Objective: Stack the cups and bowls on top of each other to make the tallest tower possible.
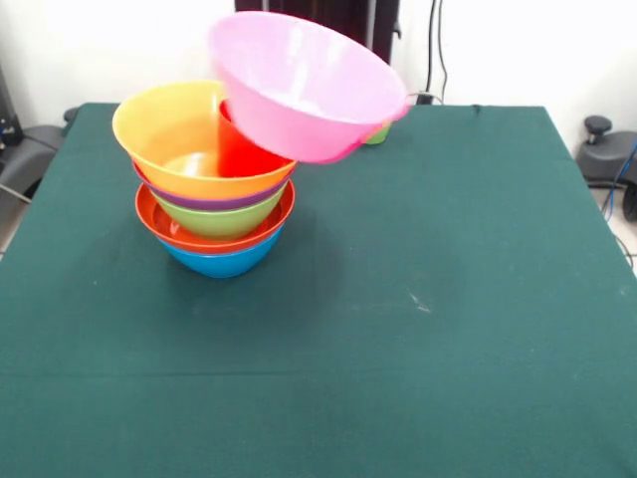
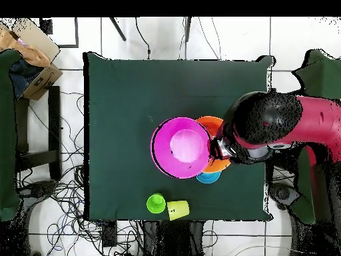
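Note:
The large pink bowl (image 1: 304,85) hangs tilted in the air, above and just right of the tower (image 1: 214,199). The tower's rims are yellow-orange (image 1: 164,129), purple, green, red-orange and blue from top to bottom. The red cup (image 1: 242,151) stands inside the yellow-orange bowl. In the overhead view my gripper (image 2: 214,148) is open at the rim of the pink bowl (image 2: 180,148), which covers part of the tower (image 2: 212,125). The light green cup (image 2: 156,203) and the yellow cup (image 2: 178,210) sit near the table's edge. The green cup (image 1: 378,133) peeks out behind the pink bowl. The small blue bowl is in view.
The table is covered in dark green cloth (image 1: 448,299). My red and black arm (image 2: 280,127) reaches in over its right edge in the overhead view. A cardboard box (image 2: 33,57) and cables lie on the floor beside the table.

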You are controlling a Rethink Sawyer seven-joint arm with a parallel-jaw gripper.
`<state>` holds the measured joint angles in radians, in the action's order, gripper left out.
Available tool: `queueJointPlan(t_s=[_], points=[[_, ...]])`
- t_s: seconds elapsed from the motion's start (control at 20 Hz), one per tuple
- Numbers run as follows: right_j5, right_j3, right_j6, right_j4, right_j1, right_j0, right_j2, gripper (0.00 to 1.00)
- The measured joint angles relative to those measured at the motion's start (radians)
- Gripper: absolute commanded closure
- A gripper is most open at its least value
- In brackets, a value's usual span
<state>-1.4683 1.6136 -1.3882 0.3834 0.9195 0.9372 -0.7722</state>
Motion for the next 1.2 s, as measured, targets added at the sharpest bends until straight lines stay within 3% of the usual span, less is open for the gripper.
queueJointPlan(t_s=[1.2], points=[[0.005, 0.006, 0.0, 0.045, -0.01, -0.002, -0.047, 0.0]])
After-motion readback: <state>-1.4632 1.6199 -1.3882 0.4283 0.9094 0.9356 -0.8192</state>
